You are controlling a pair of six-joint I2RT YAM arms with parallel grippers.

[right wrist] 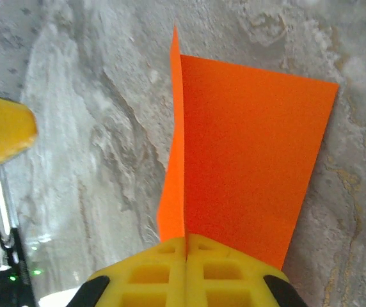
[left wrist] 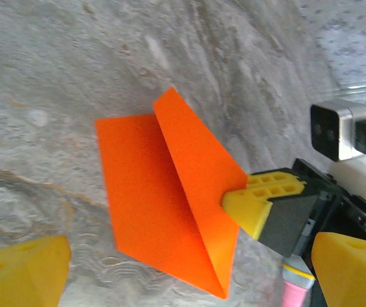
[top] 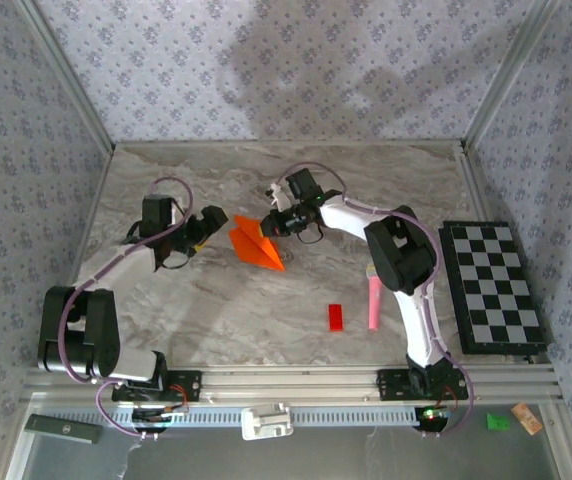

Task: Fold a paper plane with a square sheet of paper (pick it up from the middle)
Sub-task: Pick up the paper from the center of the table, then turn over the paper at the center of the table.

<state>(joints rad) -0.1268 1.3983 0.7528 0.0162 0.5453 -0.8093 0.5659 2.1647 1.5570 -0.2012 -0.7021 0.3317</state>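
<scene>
Grey marbled tabletop (top: 216,320) with flowery wallpaper all round, and the thin bright orange sheet of paper (top: 256,243) sits toward the far middle, creased with one flap standing up, so I'd say we're mid-fold and far from finished. Right two-finger gripper (right wrist: 186,252) has its yellow jaws clamped tight on the raised fold at the sheet's far right end, while the left gripper (top: 206,222) hangs wide open just left of the sheet, holding nothing. Next move probably needs the right to lift the sheet and the left to take hold of it too in the air without the paper sliding.
</scene>
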